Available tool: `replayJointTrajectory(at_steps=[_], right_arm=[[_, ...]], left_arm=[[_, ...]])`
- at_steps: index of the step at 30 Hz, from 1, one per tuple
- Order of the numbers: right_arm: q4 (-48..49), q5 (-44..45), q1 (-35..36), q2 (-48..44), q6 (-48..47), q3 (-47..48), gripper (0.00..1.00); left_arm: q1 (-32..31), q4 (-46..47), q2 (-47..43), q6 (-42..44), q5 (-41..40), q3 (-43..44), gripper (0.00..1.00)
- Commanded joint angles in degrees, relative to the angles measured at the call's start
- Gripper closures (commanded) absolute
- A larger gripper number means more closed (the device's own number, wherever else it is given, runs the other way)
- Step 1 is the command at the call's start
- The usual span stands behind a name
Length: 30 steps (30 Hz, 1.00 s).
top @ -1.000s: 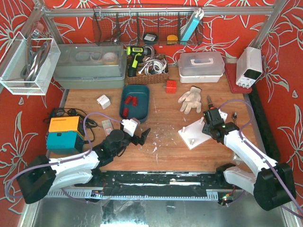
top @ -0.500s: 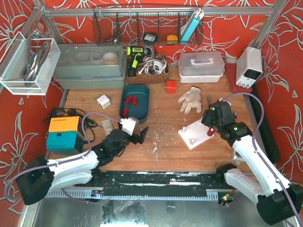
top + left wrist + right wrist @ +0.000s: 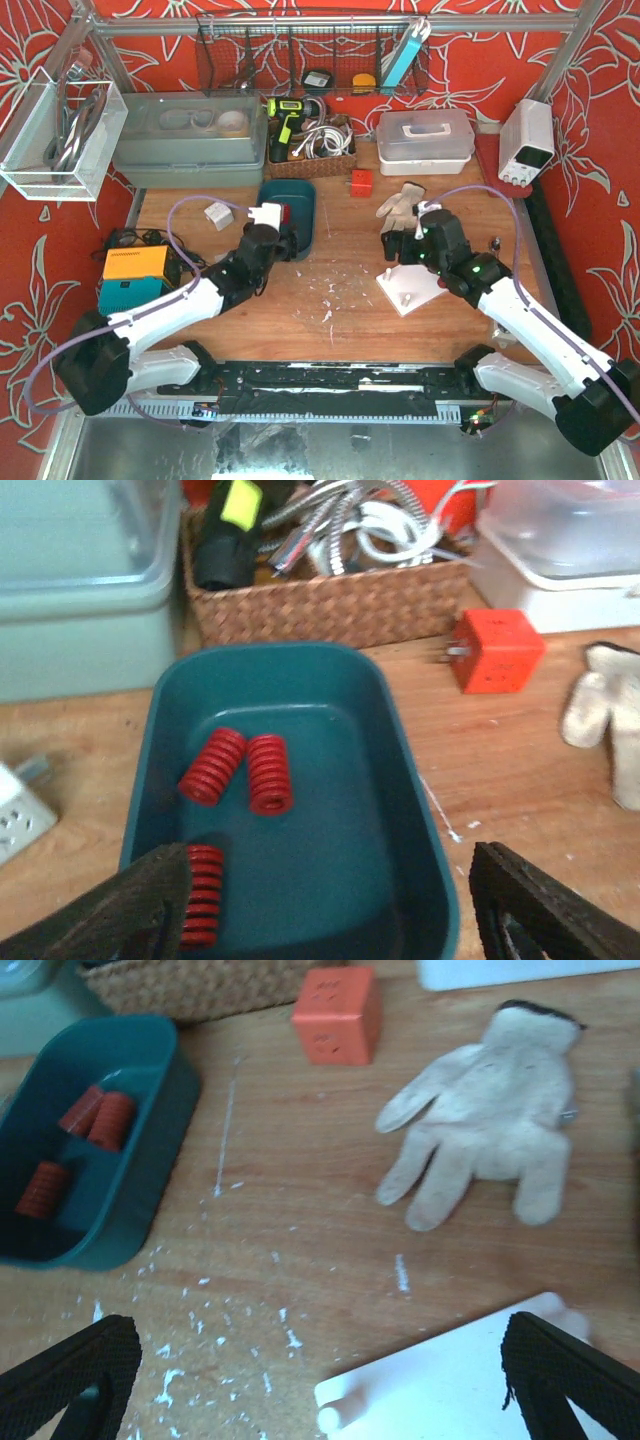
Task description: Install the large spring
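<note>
Hovering apart above the tray point(image 3: 412, 780), left hand point(image 3: 325, 900) is fetching, needing a drop onto springs point(image 3: 268, 773) at eleven o'clock; right hand point(image 3: 320, 1380) is gaping, empty.

Bright, even light, faint shadows. Wrist views soft: red coil springs point(image 3: 268, 772) slightly blurred, white cloth glove point(image 3: 490, 1120) hazy, bluish.
</note>
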Motion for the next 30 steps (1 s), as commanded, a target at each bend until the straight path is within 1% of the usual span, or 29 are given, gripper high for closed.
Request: replayJointTrajectory(at_steps=[1,3,6,7,10,13,18,23,30], right_arm=[[5.54,3.90,4.39,1.47,-2.75,-3.03,0.01],[6.47,4.22,5.29,2.19,-2.98,-3.88,0.01],[7.78,2.89,5.39,3.15,-3.20,-4.40,0.01],[7.93,2.47,5.49,3.37,-3.21,-4.40,0.01],[8.53,2.26,5.56,3.68,-3.19,-4.61,0.01],[8.66,2.66,5.71,3.57,-3.39,-4.82,0.01],[8.91,3.07,5.72,3.26,-3.57,-5.22,0.01],[8.92,3.42,5.76,3.25,-3.73,-5.27,0.01],[9.01,3.86,5.80,3.35,-3.90,-5.28,0.02]], left_arm=[[5.79,-8.55,4.99,-1.60,3.68,5.42,0.27],[7.80,-10.43,7.72,-1.96,4.78,7.15,0.39],[10.37,-10.81,11.09,-1.35,6.60,8.20,0.53],[11.16,-11.09,12.39,-1.22,7.09,8.94,0.56],[13.00,-12.80,17.51,-0.94,9.30,11.81,0.60],[13.38,-14.85,21.51,-0.84,9.02,13.75,0.65],[14.75,-14.52,25.09,-0.64,8.79,14.71,0.65],[16.26,-17.30,30.44,-0.12,9.21,18.17,0.65],[16.86,-19.79,35.41,-0.47,9.01,21.72,0.64]])
